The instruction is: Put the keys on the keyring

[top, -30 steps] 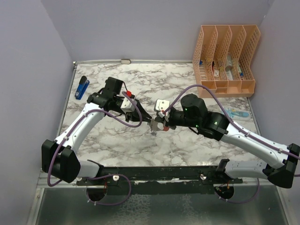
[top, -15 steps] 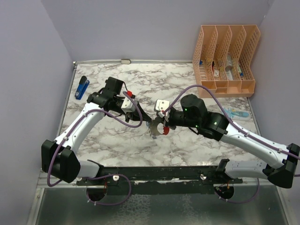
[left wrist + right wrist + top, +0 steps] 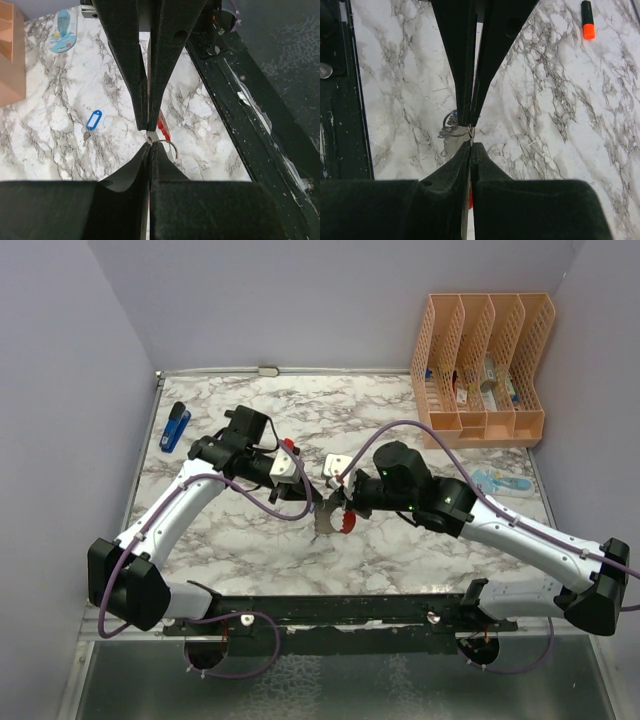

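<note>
One marble table [image 3: 230,540] bears everything; over its middle the left gripper [image 3: 150,150] and the right gripper [image 3: 148,125] meet tip to tip, each with its jaws pressed together to a bare slit. Both seem to nip the keyring [image 3: 330,522] at one spot, though we cannot tell which truly carries it. It sits low between them, and whether it touches the marble we cannot say; its red loop [image 3: 162,129] lies on the right gripper's side, and its thin wire ring [image 3: 169,148] pokes out toward the near edge. One key [image 3: 93,120] tag with a blue frame lies flat on the table on the far side of the grippers, apart from them, not yet threaded.

We judge the keyring light, with stiff, springy, slick wire; pinched at a single point it may swivel, so the broader band or red loop is the steadier hold, leaving the wire free. The tag looks nearly weightless and hard to lift off the flat; its plastic frame is the widest, least slippery place to take.
</note>
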You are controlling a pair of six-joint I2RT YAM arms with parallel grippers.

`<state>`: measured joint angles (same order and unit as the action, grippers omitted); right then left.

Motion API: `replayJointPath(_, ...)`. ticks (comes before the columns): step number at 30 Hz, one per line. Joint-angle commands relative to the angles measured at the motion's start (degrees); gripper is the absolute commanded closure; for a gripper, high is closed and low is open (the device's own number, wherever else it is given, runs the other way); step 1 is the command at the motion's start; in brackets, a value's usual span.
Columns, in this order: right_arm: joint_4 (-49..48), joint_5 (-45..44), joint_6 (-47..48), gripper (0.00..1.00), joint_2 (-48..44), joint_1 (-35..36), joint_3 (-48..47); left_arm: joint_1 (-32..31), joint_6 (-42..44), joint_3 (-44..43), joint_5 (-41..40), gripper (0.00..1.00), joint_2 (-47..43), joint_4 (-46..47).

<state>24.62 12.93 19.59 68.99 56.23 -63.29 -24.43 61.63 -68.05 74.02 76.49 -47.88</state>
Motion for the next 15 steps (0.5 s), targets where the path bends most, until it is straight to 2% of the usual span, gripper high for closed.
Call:
replayJointPath(1,0.1,1.3,-2.0,0.89,-0.1,0.1,-0.6,-0.4,1.0,-2.5,-2.1,1.00,-1.8,-0.6)
replayJointPath(4,-3.5,2.1,-2.6,0.82,-2.0,0.2,2.1,-0.4,1.1,-2.6,-0.7,1.00,-1.9,-1.3)
replayJointPath(10,-4.7,3.1,-2.4,0.79,-2.7,0.2,3.0,-0.8,1.1,-3.3,-1.6,1.00,-1.5,-2.2)
replayJointPath(15,-4.6,2.9,-1.4,0.79,-1.8,0.2,2.1,-2.0,1.1,-3.6,-2.9,1.00,-1.7,-2.9)
